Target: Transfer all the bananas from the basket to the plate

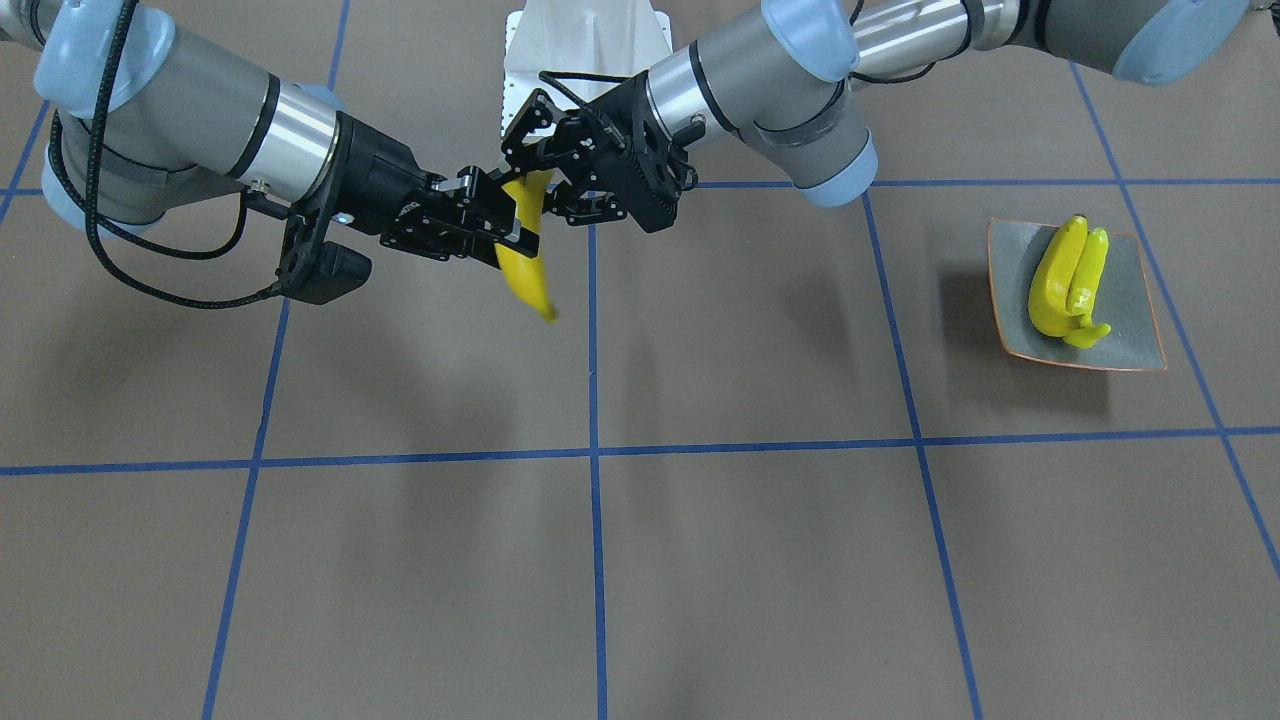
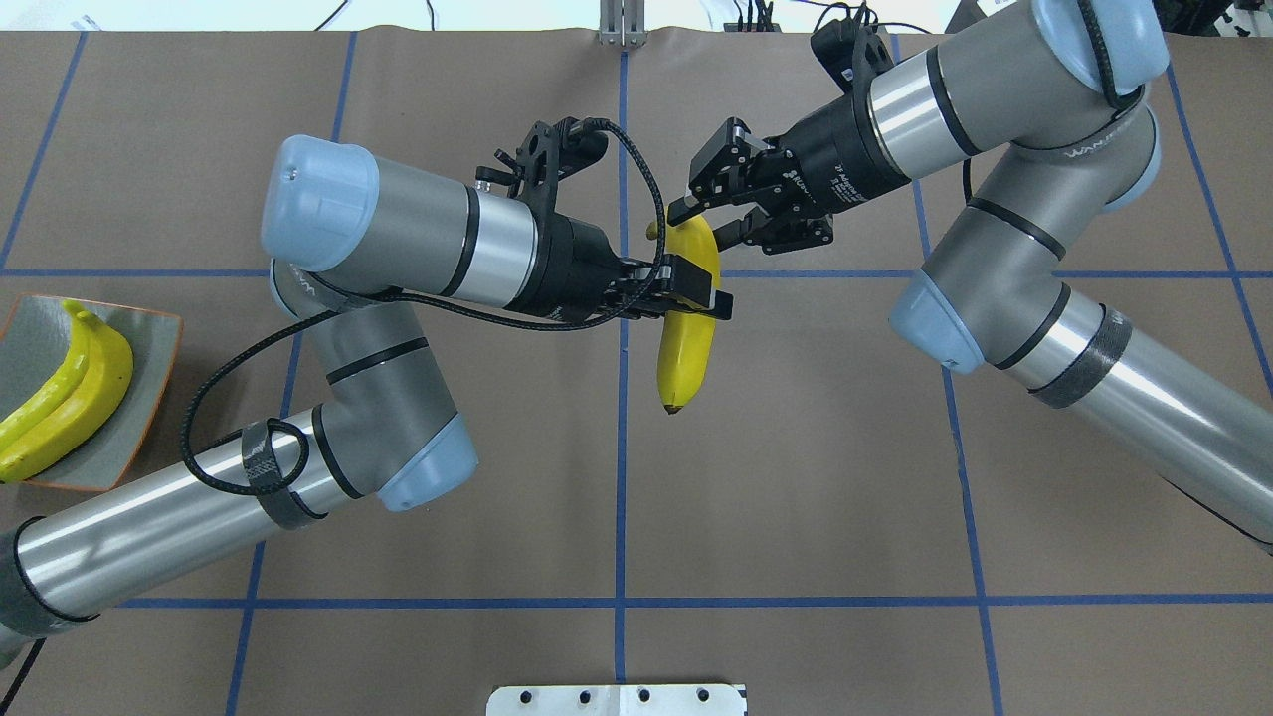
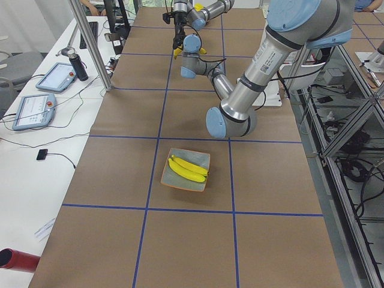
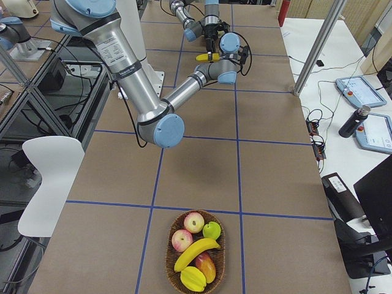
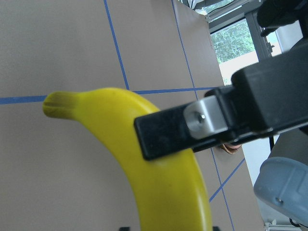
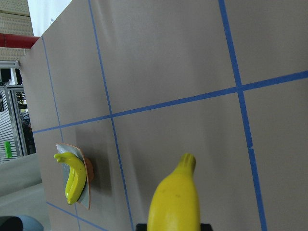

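Note:
A yellow banana [image 2: 686, 343] hangs in the air over the middle of the table, dark tip towards my base. My left gripper [image 2: 693, 286] is closing on its middle. My right gripper [image 2: 708, 221] is opening around it nearer the stem, and the stem [image 6: 186, 161] pokes out past its fingers. Two more bananas [image 2: 70, 398] lie side by side on the grey-green plate [image 2: 154, 343] at the table's left end. The wicker basket [image 4: 217, 263] stands at the right end, holding another banana [image 4: 196, 252] among apples and other fruit.
Blue tape lines cross the brown table cover. The robot's white base plate [image 2: 617, 699] sits at the near edge. A side table with tablets [image 3: 57, 77] and a metal post [image 3: 90, 42] runs along the far side. A white chair [image 4: 46, 177] stands behind the robot.

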Controlling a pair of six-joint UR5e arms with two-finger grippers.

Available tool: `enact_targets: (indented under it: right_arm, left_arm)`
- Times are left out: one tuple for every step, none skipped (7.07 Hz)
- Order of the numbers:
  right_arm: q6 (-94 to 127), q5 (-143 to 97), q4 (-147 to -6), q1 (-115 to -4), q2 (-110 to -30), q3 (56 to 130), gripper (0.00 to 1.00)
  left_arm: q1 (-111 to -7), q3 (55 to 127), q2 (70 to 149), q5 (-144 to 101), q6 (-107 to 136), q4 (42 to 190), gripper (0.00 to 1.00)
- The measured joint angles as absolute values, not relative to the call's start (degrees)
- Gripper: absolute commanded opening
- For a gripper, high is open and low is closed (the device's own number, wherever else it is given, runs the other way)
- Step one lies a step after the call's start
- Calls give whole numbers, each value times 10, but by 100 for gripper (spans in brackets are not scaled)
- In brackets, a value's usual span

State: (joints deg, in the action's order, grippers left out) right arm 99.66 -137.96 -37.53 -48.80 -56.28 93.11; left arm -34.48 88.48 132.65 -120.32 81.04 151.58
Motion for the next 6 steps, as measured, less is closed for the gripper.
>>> enact_targets:
  right_arm:
    - [996,-1378,-375,-489,-563,933,100]
    - [996,-1378,-375,-492,-568,939,100]
    - [997,-1379,-375,-498,-580,953,100]
    - [997,-1378,-375,-507,-597,968,100]
    - [995,-1377,-375,-519,-618,979,100]
    - [984,-1375,-375,-534,-643,983,100]
  left_arm:
    - [-344,885,1326,-1203,811,1514,0]
    - [-344,886,1325,-1203,811,1512,0]
    - [-348,885,1324,-1204,810,1507,0]
    - [-366,885,1320,-1224,800,1483,0]
    - [-395,886,1307,-1269,771,1446,0]
    - [-431,888,1284,-1321,742,1420,0]
